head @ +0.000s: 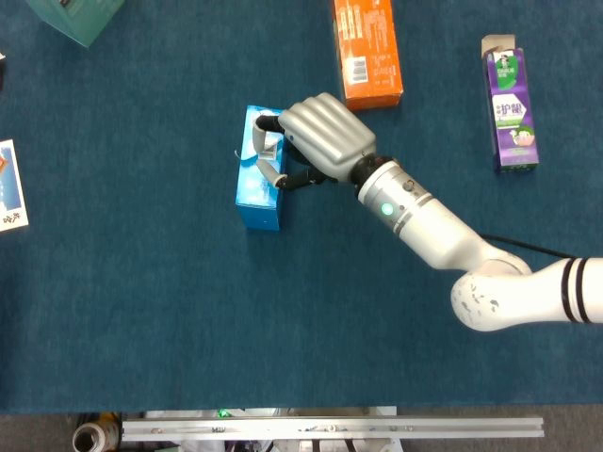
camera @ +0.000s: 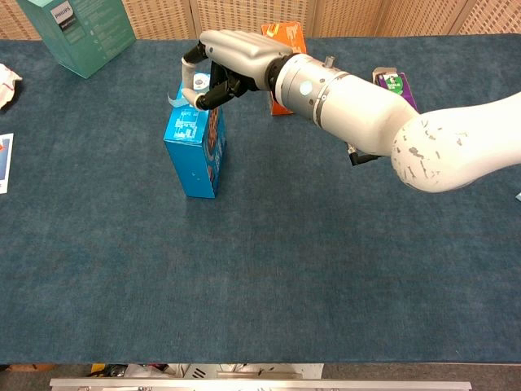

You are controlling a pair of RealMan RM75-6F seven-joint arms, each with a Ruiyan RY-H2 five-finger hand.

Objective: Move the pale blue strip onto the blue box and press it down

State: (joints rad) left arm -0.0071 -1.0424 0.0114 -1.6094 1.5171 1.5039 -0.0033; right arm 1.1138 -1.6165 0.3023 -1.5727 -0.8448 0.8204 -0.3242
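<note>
Atop blue box (camera: 194,151) | right robot hand (head: 316,141) pinches pale blue strip (camera: 176,98) | step: placing | next: lay flat, press down

The table (head: 141,311) is covered with a dark blue cloth of a rough, carpet-like texture, and in the chest view its far edge meets a woven, wicker-like wall. Near the middle stands the blue box (head: 259,193), upright on the cloth. Behind it, toward the far edge, lies an orange box (head: 367,52) on its side. To the right of that, well apart, lies a purple carton (head: 510,111) with its top flap open. At the far left corner stands a teal box (camera: 77,32). At the left edge a flat printed card (head: 9,184) lies on the cloth, only partly in view.
</note>
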